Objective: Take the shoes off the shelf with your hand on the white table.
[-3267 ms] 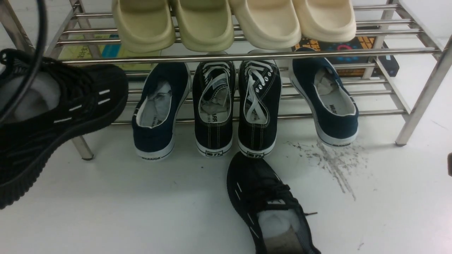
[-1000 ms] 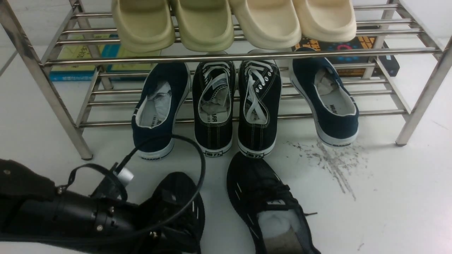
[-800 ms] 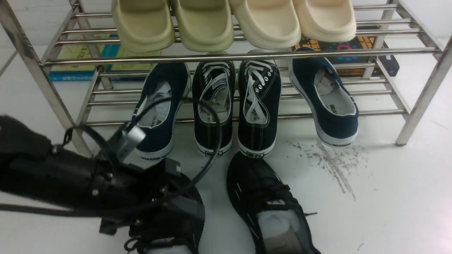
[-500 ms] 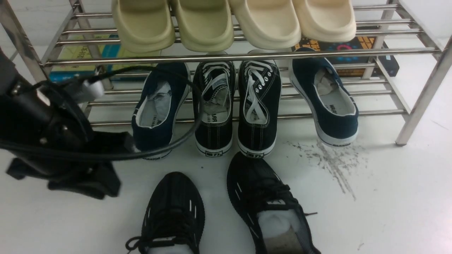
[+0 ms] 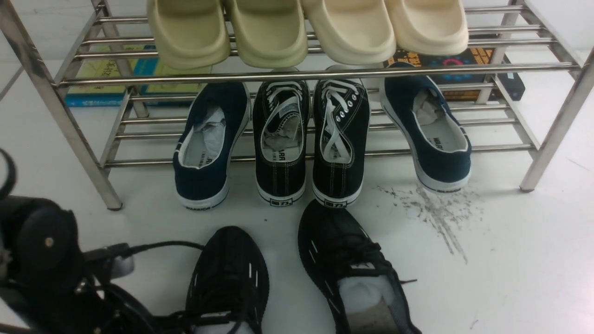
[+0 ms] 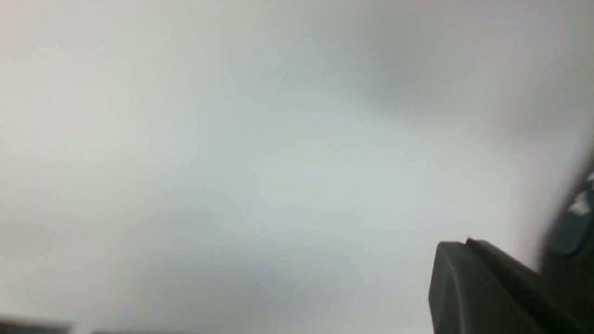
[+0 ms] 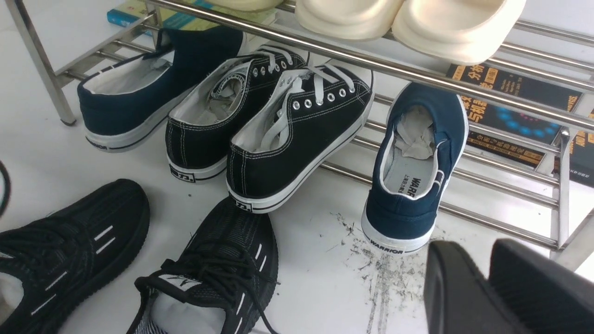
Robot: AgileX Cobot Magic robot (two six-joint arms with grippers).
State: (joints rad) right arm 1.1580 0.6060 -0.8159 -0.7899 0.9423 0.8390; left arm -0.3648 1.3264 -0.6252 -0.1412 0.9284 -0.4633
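**As both knit sneakers lie on the table, only lining them up is left**

Because the pair of all-black knit mesh sneakers (image 5: 229, 273) sits side by side on the large flat white table (image 5: 510, 278), in front of the two-tier steel-tube shelf (image 5: 306, 74) with toes toward it, the fetching looks done. The right-hand shoe's toe is just beside the heel of a black canvas sneaker with white laces (image 5: 341, 144), near the grey scuff streaks (image 5: 436, 213).

Bulky black left gripper (image 6: 473, 260): fingers pressed together, nothing seen in them. Its wrist view is mostly white blur. Left arm (image 5: 41, 250) low at the near left, its thick black cable (image 5: 158, 243) running to the left-hand shoe's toe.

Right gripper (image 7: 489, 269) off to the side, empty. Its fingers do not meet.

Judged step: pushing the left-hand shoe into line after set-down. The next move calls for pushing that shoe toward the other with the left arm without the cable snagging laces or dragging the shoe.
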